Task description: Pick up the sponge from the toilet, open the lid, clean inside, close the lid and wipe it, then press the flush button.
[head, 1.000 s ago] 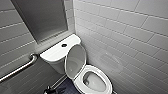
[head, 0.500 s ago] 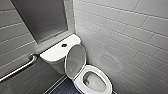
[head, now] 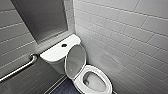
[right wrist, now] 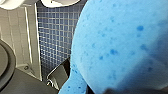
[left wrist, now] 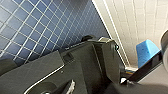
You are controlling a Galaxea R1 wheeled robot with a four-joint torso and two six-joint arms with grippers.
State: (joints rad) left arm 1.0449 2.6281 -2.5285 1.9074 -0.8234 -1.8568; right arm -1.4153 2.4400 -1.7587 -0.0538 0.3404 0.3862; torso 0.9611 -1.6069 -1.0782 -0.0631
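Sponge (right wrist: 117,45) off toilet (head: 58,53), in right gripper (right wrist: 80,83), jaws apparently pinching it (over blue floor (right wrist: 55,37)). Lid (head: 75,61) up against tank (head: 53,51), bowl (head: 95,81) exposed. Left gripper (left wrist: 107,55) jaws: cannot tell. Remaining: cleaning inside, closing, wiping, flush.

We find the lid (head: 75,61) upright against the tank, so the bowl (head: 95,82) is open from above. The tiled wall (head: 120,37) crowds the toilet (head: 57,53) on the right (hardly any gap). On the left, 1 grab bar (head: 20,68) juts out above open floor (head: 65,89).
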